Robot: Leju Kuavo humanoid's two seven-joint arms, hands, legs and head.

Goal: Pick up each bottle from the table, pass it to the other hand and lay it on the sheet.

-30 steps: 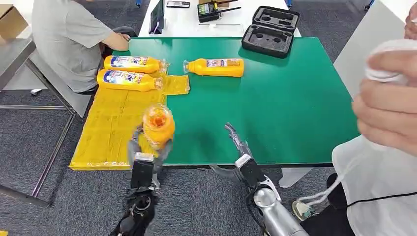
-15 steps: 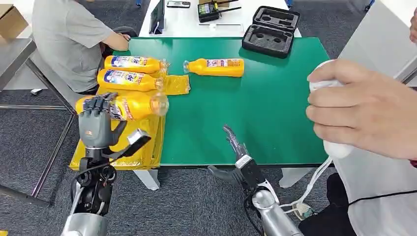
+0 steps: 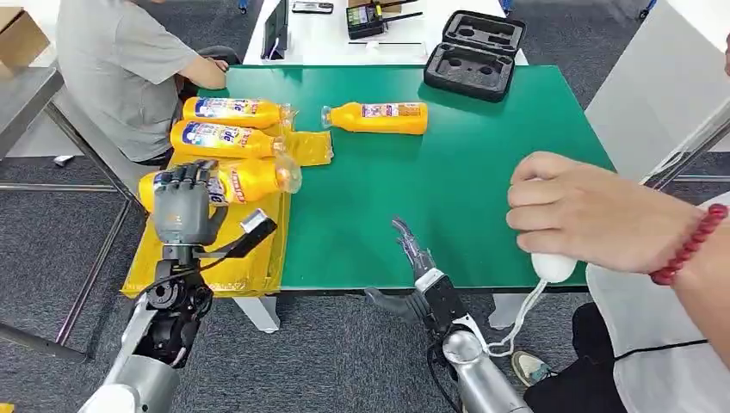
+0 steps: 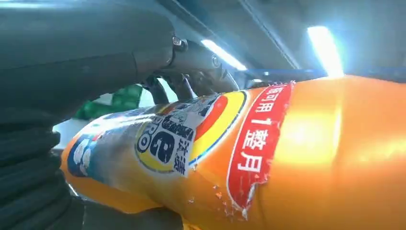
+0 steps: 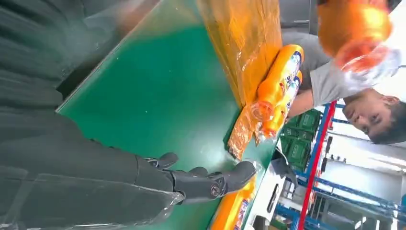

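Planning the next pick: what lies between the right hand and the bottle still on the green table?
Only bare green table separates the right hand from the lone bottle, as seen in the head view.

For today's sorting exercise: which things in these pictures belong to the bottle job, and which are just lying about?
Part of the job:
left hand gripping a held bottle
two bottles on the sheet
bottle on the table
yellow sheet
right hand, empty

Just lying about:
black case
person's hand holding a white object
seated person

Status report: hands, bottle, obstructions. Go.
Left hand grips a bottle sideways over the yellow sheet. Right hand open, empty. A person's hand over the table's right edge.
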